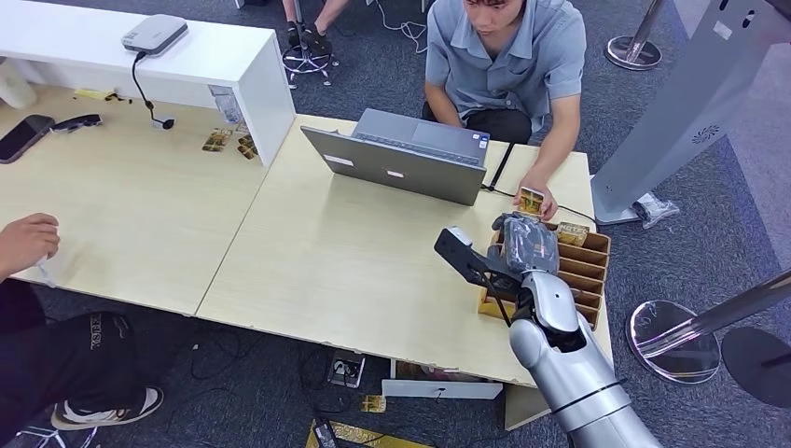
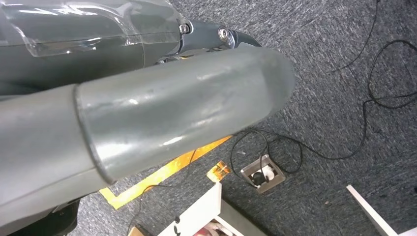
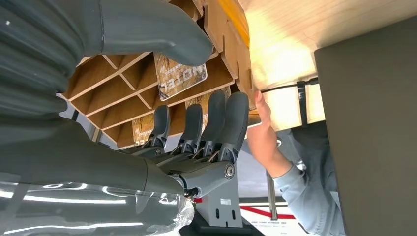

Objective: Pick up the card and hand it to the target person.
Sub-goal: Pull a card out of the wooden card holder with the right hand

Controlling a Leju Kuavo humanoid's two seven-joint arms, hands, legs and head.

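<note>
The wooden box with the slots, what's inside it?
The wooden box holds gold cards standing in its slots. The robot's right hand covers the back-left part, hiding anything there.

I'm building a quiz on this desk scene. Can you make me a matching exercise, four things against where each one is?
Things:
1. laptop
2. card rack
3. projector
4. phone

Places:
A. on the white raised shelf
B. under the right hand
C. far left of the table
D. in front of the seated person in the grey shirt

Pairs: 1-D, 2-B, 3-A, 4-C
</note>
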